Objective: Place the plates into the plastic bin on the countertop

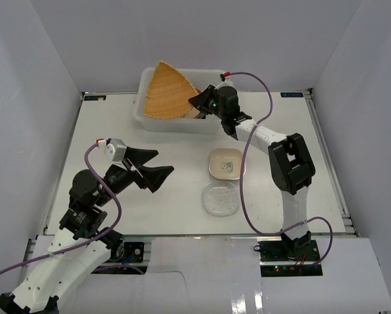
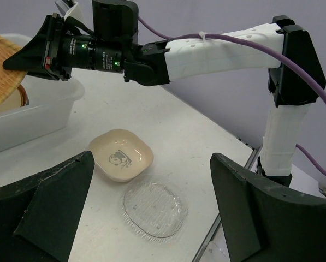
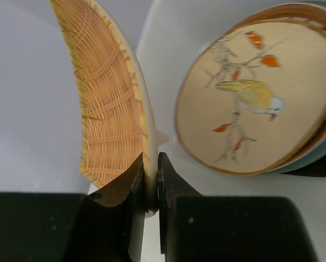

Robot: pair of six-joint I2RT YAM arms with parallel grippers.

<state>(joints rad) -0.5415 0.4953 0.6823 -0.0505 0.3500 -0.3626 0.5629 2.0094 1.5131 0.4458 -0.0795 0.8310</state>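
My right gripper (image 1: pixel 196 101) is shut on the rim of the tan fan-shaped plate (image 1: pixel 167 91) and holds it tilted on edge over the plastic bin (image 1: pixel 157 123); its jaws pinch the plate's edge (image 3: pixel 149 169). Inside the bin lies a stack of plates topped by a cream floral one with a bird (image 3: pixel 250 93). The cream squarish bowl (image 1: pixel 224 163) and the clear glass plate (image 1: pixel 221 198) lie on the countertop (image 1: pixel 116 121) in front of the bin; both show in the left wrist view (image 2: pixel 120 154) (image 2: pixel 154 208). My left gripper (image 1: pixel 151 169) is open and empty, left of them.
White walls enclose the table on three sides. Metal rails run along the table edges (image 1: pixel 326 157). The right arm (image 1: pixel 290 163) stretches across the right half of the table toward the bin.
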